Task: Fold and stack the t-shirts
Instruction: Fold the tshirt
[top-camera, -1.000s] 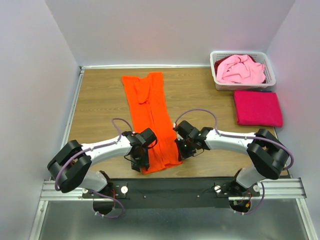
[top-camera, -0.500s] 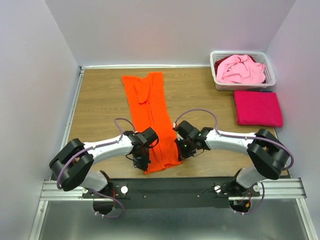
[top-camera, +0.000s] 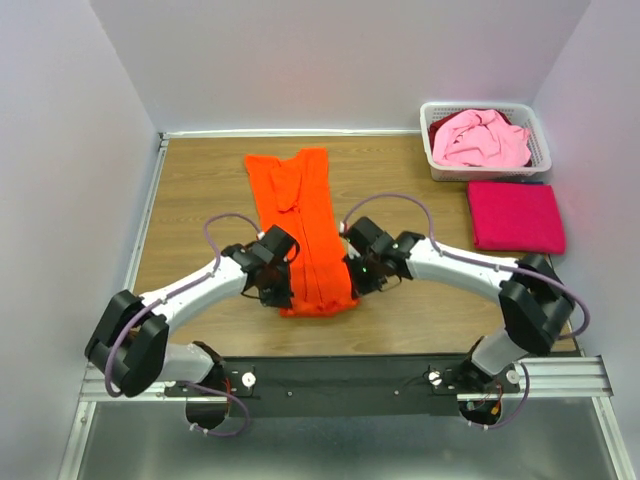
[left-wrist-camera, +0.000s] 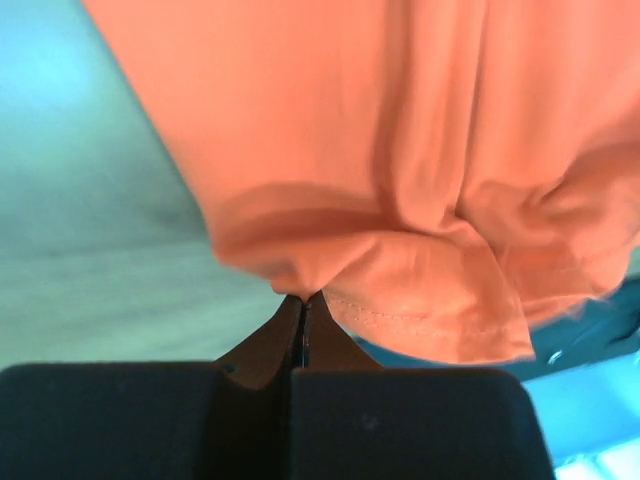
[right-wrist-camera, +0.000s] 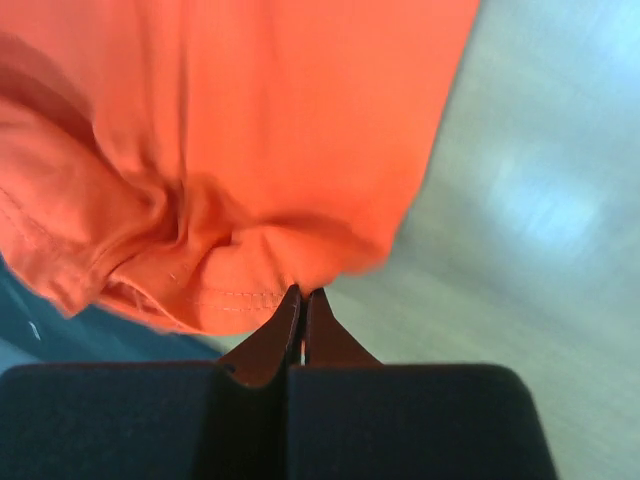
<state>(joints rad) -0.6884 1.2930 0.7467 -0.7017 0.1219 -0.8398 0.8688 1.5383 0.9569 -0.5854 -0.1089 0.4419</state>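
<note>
On the worktop (top-camera: 200, 200), an orange shirt (top-camera: 305, 215) is laid out as a long narrow strip, running away from the arm bases at centre. Its near hem (left-wrist-camera: 430, 322) is pinched at 2 corners. The left fingers (left-wrist-camera: 295, 330) are clenched on the left corner and the right fingers (right-wrist-camera: 295, 318) on the right corner, with the cloth bunched between them. A magenta shirt (top-camera: 515, 215) is seen folded flat at the right of the worktop. A pink shirt (top-camera: 480, 138) is heaped in a basket (top-camera: 485, 173) just behind it. The end-to-end fold of the orange shirt is judged to be in hand. For the next move, both corners would need to be carried level and together towards the far end, laid squarely there, and only then let go.
</note>
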